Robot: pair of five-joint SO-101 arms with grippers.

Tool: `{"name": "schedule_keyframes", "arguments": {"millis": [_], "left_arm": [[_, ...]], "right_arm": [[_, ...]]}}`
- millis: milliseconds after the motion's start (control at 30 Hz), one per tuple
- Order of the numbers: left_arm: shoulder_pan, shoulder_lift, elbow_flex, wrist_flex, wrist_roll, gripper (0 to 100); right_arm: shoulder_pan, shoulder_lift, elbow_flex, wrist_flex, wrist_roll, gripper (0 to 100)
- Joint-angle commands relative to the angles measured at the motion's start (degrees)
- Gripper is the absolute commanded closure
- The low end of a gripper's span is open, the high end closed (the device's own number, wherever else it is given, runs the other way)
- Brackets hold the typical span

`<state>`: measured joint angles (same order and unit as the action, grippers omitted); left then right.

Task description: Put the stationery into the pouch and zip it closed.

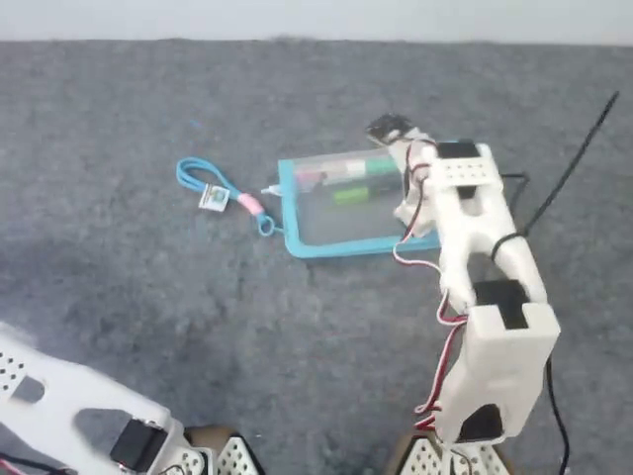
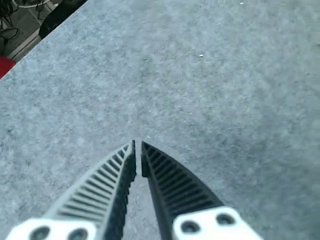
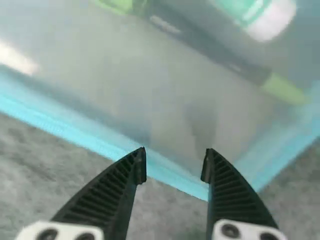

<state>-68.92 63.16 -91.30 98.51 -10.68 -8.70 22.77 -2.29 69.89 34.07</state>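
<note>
The pouch [image 1: 341, 226] lies on the tabletop [image 1: 148, 317] toward its far edge, stationery [image 1: 346, 178] inside. The right hand [image 3: 175, 165], open, hovers over its blue rim; closing there may merely drag the slick pouch. The left hand [image 2: 138, 150], closed empty, braces nothing.

Grey fuzzy counter [image 1: 119, 287] spreading across view; pale wall [image 1: 297, 18] running behind far edge; red object [image 2: 4, 66] peeking beyond counter edge.

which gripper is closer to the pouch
Right. The right gripper is at the pouch's blue edge; the left gripper is over bare table, well away.
</note>
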Motion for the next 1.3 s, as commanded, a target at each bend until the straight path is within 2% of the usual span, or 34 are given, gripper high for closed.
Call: {"name": "schedule_keyframes", "arguments": {"millis": [0, 200, 300, 433, 567, 700, 800, 1033, 1267], "left_arm": [[4.22, -0.88, -2.59, 1.14, 0.7, 98], [11.96, -0.97, -2.68, 2.02, 0.62, 98], [15.65, -1.23, -2.68, 2.11, 0.62, 98], [18.55, -1.49, -2.95, 2.11, 0.62, 98], [18.9, -0.97, -2.68, 2.11, 0.62, 98], [18.73, -0.97, -2.59, 2.11, 0.62, 98], [18.55, -0.97, -2.59, 2.11, 0.62, 98], [18.46, -0.97, -2.59, 2.11, 0.53, 98], [18.64, -0.97, -2.59, 2.11, -0.44, 98]], "right_arm": [[-9.45, -7.34, -5.98, 4.7, -2.9, 79.8], [-27.82, -23.34, -0.35, 2.24, -5.19, 79.7], [-32.48, -31.43, 10.9, -6.64, -8.18, 79.7], [-36.18, -41.01, 32.35, -23.34, -7.91, 79.7], [-36.0, -43.3, 45.1, -34.07, -2.55, 79.7], [-35.65, -38.02, 44.57, -33.36, 6.07, 79.7], [-34.77, -32.22, 42.46, -33.8, 9.41, 79.7], [-28.26, -19.12, 32.26, -33.36, 11.25, 79.7], [-27.47, -19.56, 30.42, -33.27, 11.16, 79.7]]}}
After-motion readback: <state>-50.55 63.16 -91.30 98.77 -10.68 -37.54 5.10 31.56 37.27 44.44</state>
